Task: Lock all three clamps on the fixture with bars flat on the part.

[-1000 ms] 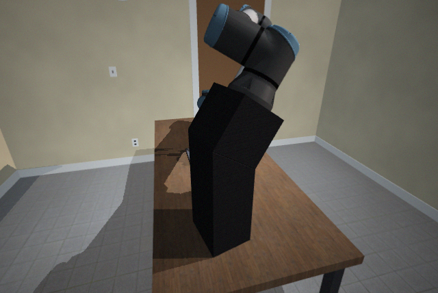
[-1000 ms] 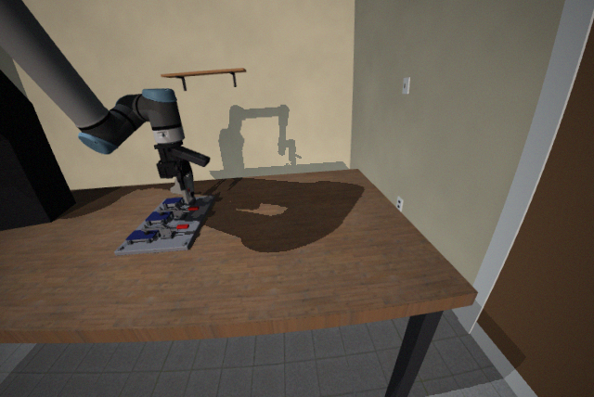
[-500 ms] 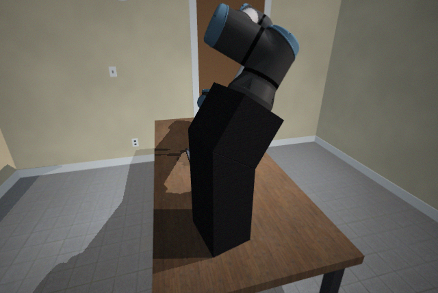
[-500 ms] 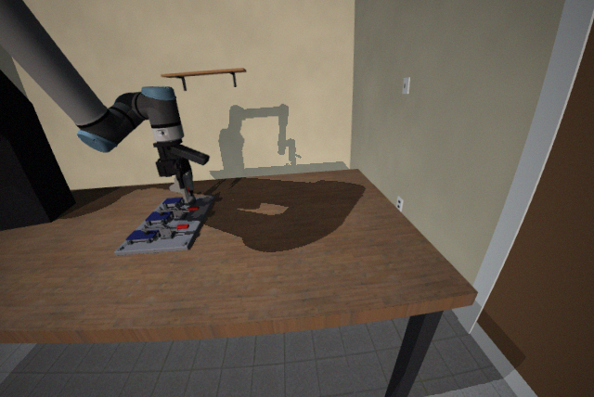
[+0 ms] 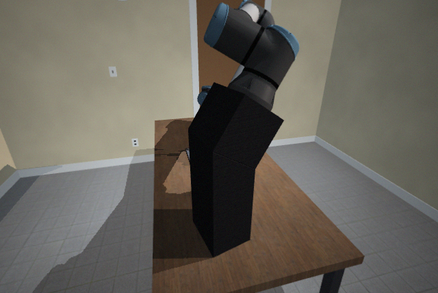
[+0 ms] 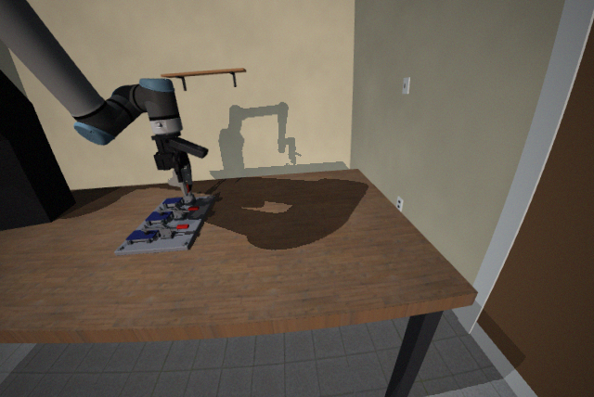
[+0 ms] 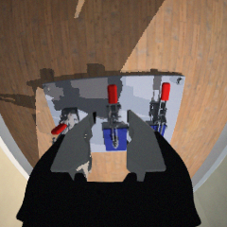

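A grey fixture plate (image 6: 144,248) (image 7: 137,87) lies on the wooden table (image 6: 288,277) and carries three toggle clamps with red handles and blue parts. In the wrist view the middle handle (image 7: 113,93) and the right handle (image 7: 165,91) lie low along the plate. The left handle (image 7: 59,129) is tilted up. In the exterior view this raised handle belongs to the far clamp. The other two handles (image 6: 193,209) (image 6: 182,226) lie flat. My gripper (image 6: 187,194) (image 7: 112,112) is partly open and empty, with its tips low beside the raised handle. The top view hides the fixture.
The arm's black pedestal (image 5: 222,176) (image 6: 23,167) stands on the table (image 5: 282,219) left of the fixture. A wall with a small shelf (image 6: 203,72) runs behind the table. The table edge is in front of and to the right of the fixture.
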Motion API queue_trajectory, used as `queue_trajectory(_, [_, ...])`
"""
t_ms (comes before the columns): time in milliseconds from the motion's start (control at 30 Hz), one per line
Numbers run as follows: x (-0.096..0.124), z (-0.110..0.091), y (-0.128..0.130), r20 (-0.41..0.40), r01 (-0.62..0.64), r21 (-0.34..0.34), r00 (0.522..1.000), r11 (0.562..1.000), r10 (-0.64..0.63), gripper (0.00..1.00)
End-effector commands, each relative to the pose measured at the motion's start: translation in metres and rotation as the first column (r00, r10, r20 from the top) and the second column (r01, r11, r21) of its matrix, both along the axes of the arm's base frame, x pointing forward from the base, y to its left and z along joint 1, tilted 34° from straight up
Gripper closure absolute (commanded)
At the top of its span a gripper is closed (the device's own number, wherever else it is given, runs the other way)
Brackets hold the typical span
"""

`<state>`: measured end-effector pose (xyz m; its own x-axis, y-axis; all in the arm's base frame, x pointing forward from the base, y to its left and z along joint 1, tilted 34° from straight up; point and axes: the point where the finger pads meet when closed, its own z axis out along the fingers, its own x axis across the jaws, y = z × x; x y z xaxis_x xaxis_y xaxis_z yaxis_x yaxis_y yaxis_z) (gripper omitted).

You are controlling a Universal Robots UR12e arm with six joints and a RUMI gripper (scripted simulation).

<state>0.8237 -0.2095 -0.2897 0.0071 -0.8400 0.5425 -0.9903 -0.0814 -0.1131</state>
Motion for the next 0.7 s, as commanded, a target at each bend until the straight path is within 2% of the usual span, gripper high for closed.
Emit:
queue_trajectory(0, [-0.002, 0.011, 0.008, -0.001, 0.0, 0.0, 1.0, 1.0, 0.0, 0.72])
queue_trajectory(667, [-0.006, 0.033, 0.021, 0.0, 0.001, 0.0, 1.0, 1.0, -0.001, 0.72])
